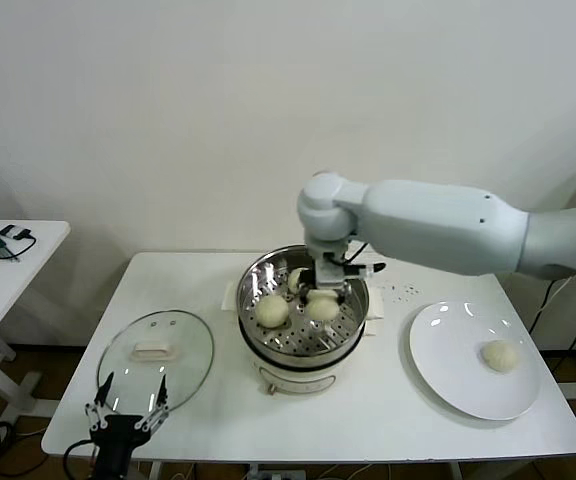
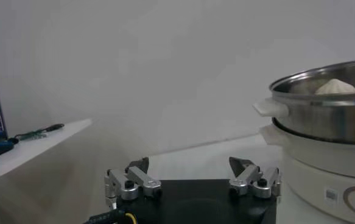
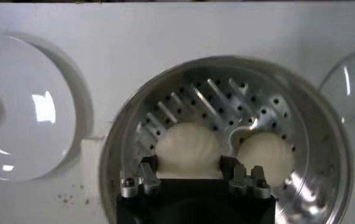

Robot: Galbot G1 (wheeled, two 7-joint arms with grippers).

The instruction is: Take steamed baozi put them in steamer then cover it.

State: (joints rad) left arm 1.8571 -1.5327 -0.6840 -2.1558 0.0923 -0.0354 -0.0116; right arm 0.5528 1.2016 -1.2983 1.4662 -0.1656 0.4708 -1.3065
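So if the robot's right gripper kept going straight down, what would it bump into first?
Probably the baozi sitting between its fingers, since the right gripper points down into the steamer. Under that bun is the tray with holes. Whether it already touches the tray can't be seen.

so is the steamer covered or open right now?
Open. The cover lies flat on the table beside the steamer; buns sit exposed on its tray.

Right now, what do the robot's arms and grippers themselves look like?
The right arm has a smooth glossy white shell with a rounded, ball-like joint and a few small dark dots. The right gripper has a black body, silver metal fingers with dark screws, and a thin black cable beside it. The left gripper is likewise black, with silver-grey pronged fingers; its arm is hidden.
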